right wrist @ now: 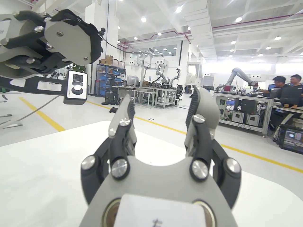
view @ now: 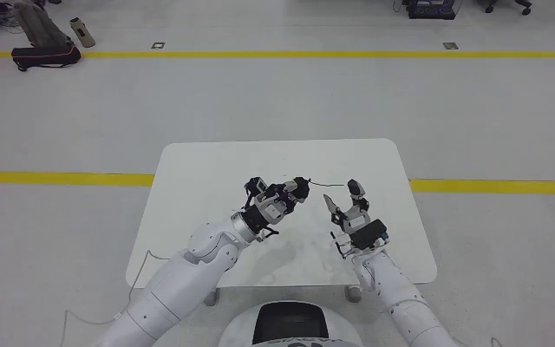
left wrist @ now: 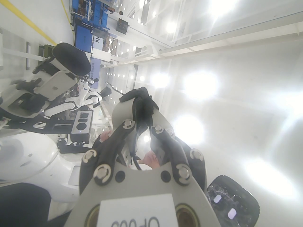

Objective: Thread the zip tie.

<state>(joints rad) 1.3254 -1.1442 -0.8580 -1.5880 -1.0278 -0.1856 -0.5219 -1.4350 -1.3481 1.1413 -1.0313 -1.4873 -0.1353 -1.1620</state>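
My left gripper (view: 301, 186) is held above the middle of the white table (view: 208, 182), shut on one end of a thin black zip tie (view: 326, 183). The tie's free end sticks out sideways toward my right gripper (view: 342, 199). In the left wrist view the fingertips of the left gripper (left wrist: 142, 101) are pressed together, and the tie's tail (left wrist: 116, 90) pokes out beyond them. My right gripper (right wrist: 163, 106) is open with nothing between its fingers, a short way from the tie's tip. The right wrist view has the left gripper (right wrist: 95, 40) higher up, with the zip tie (right wrist: 111, 45) trailing from it.
The table's bare surface (right wrist: 47, 166) lies under both grippers. Its far rounded edge (view: 277, 143) and right edge (view: 416, 208) are near. Yellow floor lines (view: 486, 186) run behind the table, and workbenches (right wrist: 241, 109) stand far off.
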